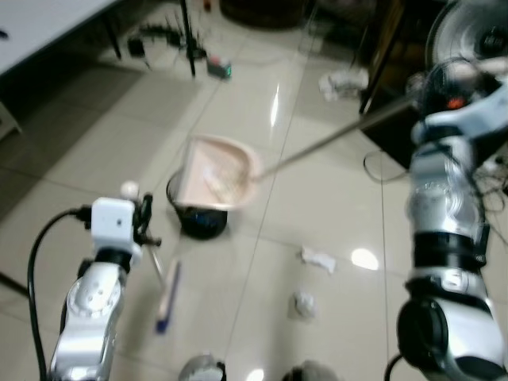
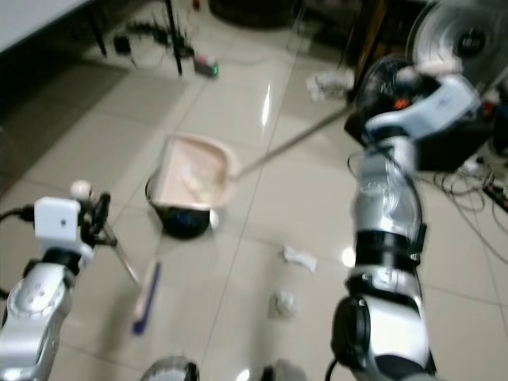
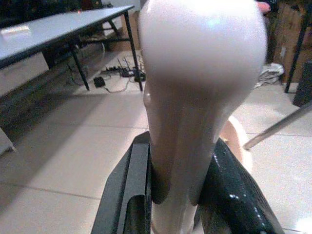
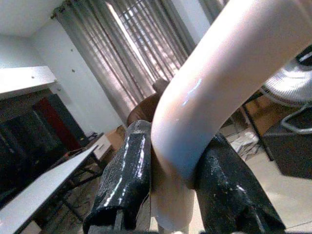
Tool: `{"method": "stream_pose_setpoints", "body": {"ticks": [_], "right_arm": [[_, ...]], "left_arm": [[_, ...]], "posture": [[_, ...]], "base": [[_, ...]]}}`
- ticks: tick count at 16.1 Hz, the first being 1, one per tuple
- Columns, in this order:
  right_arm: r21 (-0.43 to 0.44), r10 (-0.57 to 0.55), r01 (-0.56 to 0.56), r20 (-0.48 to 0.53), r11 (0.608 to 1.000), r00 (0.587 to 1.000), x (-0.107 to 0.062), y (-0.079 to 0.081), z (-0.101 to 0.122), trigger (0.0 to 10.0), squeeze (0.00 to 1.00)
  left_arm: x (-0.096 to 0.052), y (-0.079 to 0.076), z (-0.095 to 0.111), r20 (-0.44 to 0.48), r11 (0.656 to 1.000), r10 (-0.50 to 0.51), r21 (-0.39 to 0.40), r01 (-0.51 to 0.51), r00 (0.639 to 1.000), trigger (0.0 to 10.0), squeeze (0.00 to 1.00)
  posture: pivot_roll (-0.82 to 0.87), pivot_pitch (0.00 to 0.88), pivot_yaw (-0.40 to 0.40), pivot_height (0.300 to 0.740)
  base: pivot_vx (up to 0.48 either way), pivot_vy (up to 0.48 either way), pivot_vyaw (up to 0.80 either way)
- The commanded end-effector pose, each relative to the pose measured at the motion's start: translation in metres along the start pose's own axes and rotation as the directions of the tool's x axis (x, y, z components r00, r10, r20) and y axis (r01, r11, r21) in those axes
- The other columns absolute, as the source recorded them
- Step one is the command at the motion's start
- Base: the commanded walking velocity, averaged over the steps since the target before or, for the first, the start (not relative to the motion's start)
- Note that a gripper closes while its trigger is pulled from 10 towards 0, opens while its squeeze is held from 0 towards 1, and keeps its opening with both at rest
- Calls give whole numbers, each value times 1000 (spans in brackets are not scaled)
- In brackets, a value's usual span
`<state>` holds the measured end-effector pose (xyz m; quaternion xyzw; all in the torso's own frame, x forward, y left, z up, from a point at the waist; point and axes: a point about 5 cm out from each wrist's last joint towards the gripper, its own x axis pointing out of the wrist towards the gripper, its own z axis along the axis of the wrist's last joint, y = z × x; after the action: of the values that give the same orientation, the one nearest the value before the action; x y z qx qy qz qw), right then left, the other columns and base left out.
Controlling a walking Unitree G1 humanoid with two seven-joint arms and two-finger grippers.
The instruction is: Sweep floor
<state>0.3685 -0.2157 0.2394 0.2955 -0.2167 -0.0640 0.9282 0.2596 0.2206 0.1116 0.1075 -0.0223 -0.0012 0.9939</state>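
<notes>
My left gripper [image 1: 141, 218] is shut on the pale knob-topped handle [image 3: 195, 73] of a short broom. The broom's stick slants down to its blue-bristled head [image 1: 167, 298] on the tiles. My right gripper [image 4: 173, 185] is shut on the curved pale grip of a dustpan's long metal rod [image 1: 333, 139]. That arm is raised at the right. The pink dustpan [image 1: 218, 171] hangs tilted over a black bin [image 1: 198, 222], with pale debris inside it. Two crumpled paper scraps [image 1: 317, 258] [image 1: 304, 304] lie on the floor between the bin and my right arm.
A white table [image 1: 40, 24] on black legs stands at the back left, with a power strip [image 1: 218, 67] and cables beside it. A fan [image 1: 468, 32] and dark furniture stand at the back right, near more crumpled paper [image 1: 343, 82]. Cables trail on the floor at the right [image 1: 381, 167].
</notes>
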Motion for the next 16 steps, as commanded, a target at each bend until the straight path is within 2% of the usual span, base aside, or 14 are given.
{"method": "stream_pose_setpoints", "body": {"ticks": [1,2,6,16], "right_arm": [[-11,-11,11,57,1000,998,5,-5,16,10000,0],[-21,-7,8,56,1000,998,6,-5,17,10000,0],[-7,-5,6,71,1000,997,6,-4,18,10000,0],[-9,-30,30,79,999,996,5,-11,18,10000,0]], "left_arm": [[1,-2,6,32,1000,-10,11,10,999,10000,0],[1,-2,6,32,1000,-10,11,10,999,10000,0],[1,-2,7,33,1000,-12,13,12,999,10000,0],[2,-5,6,29,999,-33,26,32,999,10000,0]], "posture": [[110,113,-12,740],[110,113,-12,740],[111,115,-13,740],[108,114,-6,740]], "base": [[382,0,0],[379,0,0],[378,0,784],[366,0,0]]}}
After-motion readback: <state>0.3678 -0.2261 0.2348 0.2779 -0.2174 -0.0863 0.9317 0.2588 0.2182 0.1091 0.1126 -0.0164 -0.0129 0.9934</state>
